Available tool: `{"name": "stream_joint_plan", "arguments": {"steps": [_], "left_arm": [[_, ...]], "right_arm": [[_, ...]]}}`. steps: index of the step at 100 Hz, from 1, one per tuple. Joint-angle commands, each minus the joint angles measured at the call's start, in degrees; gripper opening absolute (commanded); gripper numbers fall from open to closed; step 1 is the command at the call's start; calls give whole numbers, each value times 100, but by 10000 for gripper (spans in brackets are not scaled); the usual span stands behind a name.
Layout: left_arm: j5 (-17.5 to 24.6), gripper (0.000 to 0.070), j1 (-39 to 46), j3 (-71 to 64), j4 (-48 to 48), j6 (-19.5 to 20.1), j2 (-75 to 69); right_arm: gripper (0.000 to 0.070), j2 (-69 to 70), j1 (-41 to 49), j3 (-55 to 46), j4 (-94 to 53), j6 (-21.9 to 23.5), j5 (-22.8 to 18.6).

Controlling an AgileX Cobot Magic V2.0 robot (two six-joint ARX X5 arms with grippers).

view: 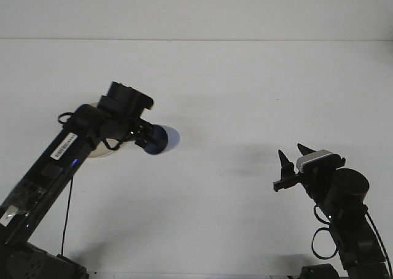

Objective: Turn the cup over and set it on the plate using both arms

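Note:
A dark blue cup [161,139] lies on its side in the air, held at its left end by my left gripper [145,137], which is shut on it. Its pale bottom or mouth faces right. The arm now stands over the cream plate [98,152], of which only a sliver shows below the wrist. My right gripper [293,157] stands open at the right of the table, its two dark fingertips pointing up with nothing between them, far from the cup.
The white table [245,94] runs back to a white wall. My left arm slants from the bottom left corner up to the plate area. The right arm's base sits at the bottom right.

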Motion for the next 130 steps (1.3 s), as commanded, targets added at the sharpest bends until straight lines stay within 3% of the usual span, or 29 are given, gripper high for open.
{"name": "stream_joint_plan", "arguments": {"steps": [1,24,45,111,116,125,130], "left_arm": [[-114,14,387,343,-125,74,42],[-153,14,1856,584,-297,68,77],[-146,14,2682,584,-437,50,428],[-140,19,3128,584,-254,212,2109],[-140,75,3128,584,-184,225,2111],[-140,349,3128,651,-122,219,2096],[-138,443,3128,754,-129,186,2076]], "right_arm": [[358,22,4,35,57,57,-13],[357,22,4,35,57,57,-13],[357,24,4,35,57,57,-15],[357,22,4,33,57,59,-15],[358,22,4,33,57,59,-13],[357,24,4,33,57,61,-13],[358,24,4,33,57,61,-13]]}}
